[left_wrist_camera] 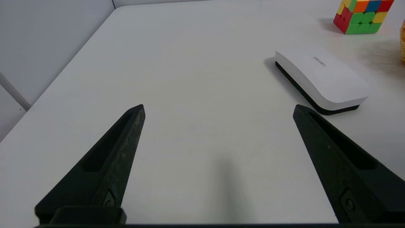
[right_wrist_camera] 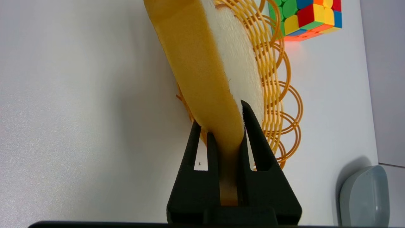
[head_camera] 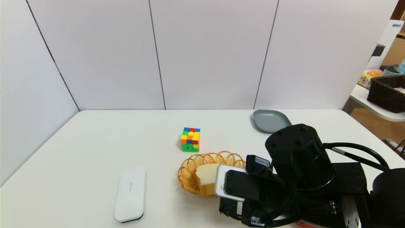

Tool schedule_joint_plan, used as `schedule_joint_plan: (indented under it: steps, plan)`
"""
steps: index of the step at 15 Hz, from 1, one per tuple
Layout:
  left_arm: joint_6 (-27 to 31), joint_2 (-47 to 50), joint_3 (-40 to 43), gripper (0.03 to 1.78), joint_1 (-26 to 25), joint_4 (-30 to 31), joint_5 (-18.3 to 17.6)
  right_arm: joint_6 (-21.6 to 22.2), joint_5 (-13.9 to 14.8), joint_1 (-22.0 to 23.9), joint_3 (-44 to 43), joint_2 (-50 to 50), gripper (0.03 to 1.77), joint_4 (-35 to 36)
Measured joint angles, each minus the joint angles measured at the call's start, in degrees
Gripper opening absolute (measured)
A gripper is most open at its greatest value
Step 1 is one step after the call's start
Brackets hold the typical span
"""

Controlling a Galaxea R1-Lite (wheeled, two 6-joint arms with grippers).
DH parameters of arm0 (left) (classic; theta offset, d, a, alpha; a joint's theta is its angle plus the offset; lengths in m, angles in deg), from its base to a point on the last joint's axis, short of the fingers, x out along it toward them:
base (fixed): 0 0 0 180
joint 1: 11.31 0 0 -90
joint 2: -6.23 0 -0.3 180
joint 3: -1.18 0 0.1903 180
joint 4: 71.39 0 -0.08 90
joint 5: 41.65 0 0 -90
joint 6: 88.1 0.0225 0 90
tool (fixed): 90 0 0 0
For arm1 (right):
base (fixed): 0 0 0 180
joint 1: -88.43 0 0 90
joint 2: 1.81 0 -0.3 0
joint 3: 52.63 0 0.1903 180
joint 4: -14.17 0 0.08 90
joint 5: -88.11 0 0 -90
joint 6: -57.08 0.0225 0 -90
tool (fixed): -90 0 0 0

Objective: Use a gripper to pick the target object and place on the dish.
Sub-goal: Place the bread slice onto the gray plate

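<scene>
My right gripper (right_wrist_camera: pixel 220 110) has its fingers pinching the bread (right_wrist_camera: pixel 196 69), which sits at the basket (head_camera: pixel 186 177), and if I lift carelessly, the woven rim could snag the slice and twist it loose.

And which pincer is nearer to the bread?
The right: its pincer is closed on the bread. The left pincer is open over the table, away from the bread.
</scene>
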Motion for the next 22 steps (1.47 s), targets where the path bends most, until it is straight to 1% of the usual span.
schedule_joint_plan:
  steps: [3, 8, 10, 12, 14, 17, 22]
  plan:
    - [0.0, 0.0, 0.0, 1.69, 0.0, 0.0, 0.0, 0.0, 1.5, 0.3, -0.5, -1.5, 0.2, 2.0]
    - [0.0, 0.0, 0.0, 1.69, 0.0, 0.0, 0.0, 0.0, 1.7, 1.5, -0.5, -4.0, 0.2, 7.0]
    - [0.0, 0.0, 0.0, 1.69, 0.0, 0.0, 0.0, 0.0, 1.7, 2.5, -0.7, -5.3, 0.2, 7.5]
    - [0.0, 0.0, 0.0, 1.69, 0.0, 0.0, 0.0, 0.1, 1.7, 4.4, -2.2, -6.6, 0.2, 7.5]
    - [0.0, 0.0, 0.0, 1.69, 0.0, 0.0, 0.0, 1.2, 1.7, 7.8, -4.4, -7.8, 0.2, 7.1]
    - [0.0, 0.0, 0.0, 1.69, 0.0, 0.0, 0.0, 6.2, 1.8, 13.9, -8.3, -8.9, 0.2, 6.7]
    - [0.0, 0.0, 0.0, 1.69, 0.0, 0.0, 0.0, 11.0, 1.8, 25.2, -14.6, -6.6, 0.2, 6.7]
